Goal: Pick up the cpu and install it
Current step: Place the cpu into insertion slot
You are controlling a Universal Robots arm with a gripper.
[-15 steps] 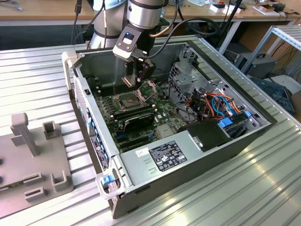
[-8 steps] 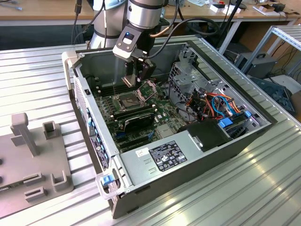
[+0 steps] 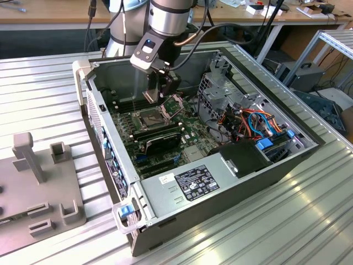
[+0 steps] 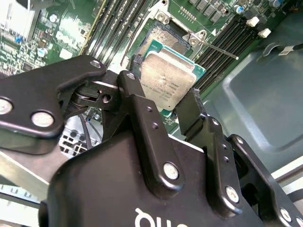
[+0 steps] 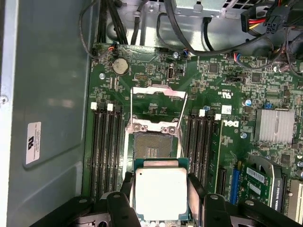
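Claw [image 5: 161,184] clamped on cpu [image 5: 160,196] | cpu hung above open socket [image 5: 152,145], frame [image 5: 158,91] up | best play looked: keep it level, corners matched, no sliding.

End effector [image 3: 160,97] just above the socket [image 3: 150,117] inside the computer case [image 3: 276,165]

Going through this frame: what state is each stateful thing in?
socket: open, empty.
socket frame: hinged up.
cpu: gripped, held above the socket, not seated.
end effector: shut on the cpu.
computer case: side open, interior exposed.
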